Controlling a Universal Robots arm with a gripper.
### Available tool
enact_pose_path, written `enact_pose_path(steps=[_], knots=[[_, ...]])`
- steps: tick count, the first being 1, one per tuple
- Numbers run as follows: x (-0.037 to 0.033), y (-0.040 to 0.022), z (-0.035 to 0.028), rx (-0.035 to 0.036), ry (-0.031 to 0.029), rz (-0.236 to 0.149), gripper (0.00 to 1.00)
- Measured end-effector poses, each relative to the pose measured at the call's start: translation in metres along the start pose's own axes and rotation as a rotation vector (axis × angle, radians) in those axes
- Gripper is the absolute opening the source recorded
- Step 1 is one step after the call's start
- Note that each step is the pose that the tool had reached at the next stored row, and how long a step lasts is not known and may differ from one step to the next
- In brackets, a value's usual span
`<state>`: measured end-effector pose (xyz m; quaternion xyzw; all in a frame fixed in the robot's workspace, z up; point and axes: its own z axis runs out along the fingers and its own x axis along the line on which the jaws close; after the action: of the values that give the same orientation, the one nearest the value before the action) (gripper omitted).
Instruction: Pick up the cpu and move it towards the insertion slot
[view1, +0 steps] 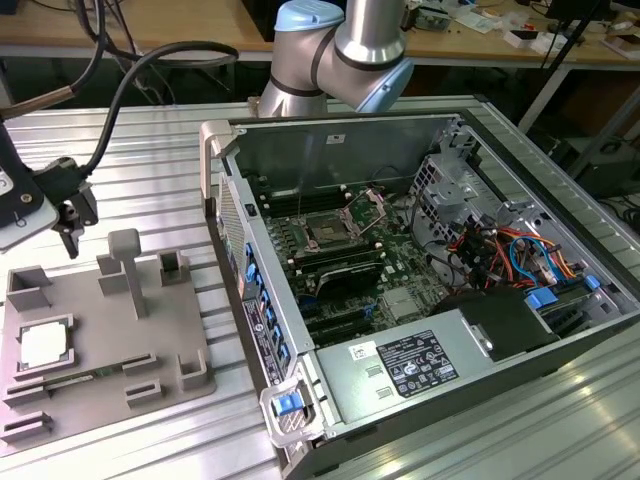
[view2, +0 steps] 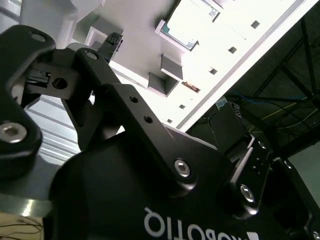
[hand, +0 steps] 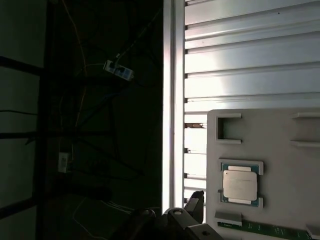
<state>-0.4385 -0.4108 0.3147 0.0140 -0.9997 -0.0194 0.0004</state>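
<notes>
One risk: the open, empty tool (view1: 72, 222) hangs near the cpu (view1: 45, 345), not over it; lowered so, it could strike the tray (view1: 150, 335).

A grey tray (view1: 110, 335) with raised blocks lies on the ribbed bench (view1: 150, 170). An open computer case (view1: 330, 150) sits just beside it.

- The black gripper (view2: 85, 60) is in the foreground, with its linkage arms and bolts showing.
- Beyond it lies a grey tray (view2: 135, 27) with raised blocks.
- The cpu (view2: 186, 22) sits flat in a tray recess, apart from the gripper.
- Beyond the tray is the bright table (view2: 235, 35), and past its edge are dark cables (view2: 250, 100).
</notes>
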Motion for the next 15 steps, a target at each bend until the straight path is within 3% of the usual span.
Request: enact_pose_path(steps=[4,8,10,15], knots=[[0.0049,-0.0003,0.0084,0.0000,0.0000,0.000,0.99],[0.0054,-0.0020,0.0161,-0.0001,0.0000,0.000,0.99],[0.0056,-0.0028,0.0198,0.0000,-0.0003,-0.001,0.90],[0.0058,-0.0055,0.0267,-0.0009,-0.0007,-0.001,0.90]])
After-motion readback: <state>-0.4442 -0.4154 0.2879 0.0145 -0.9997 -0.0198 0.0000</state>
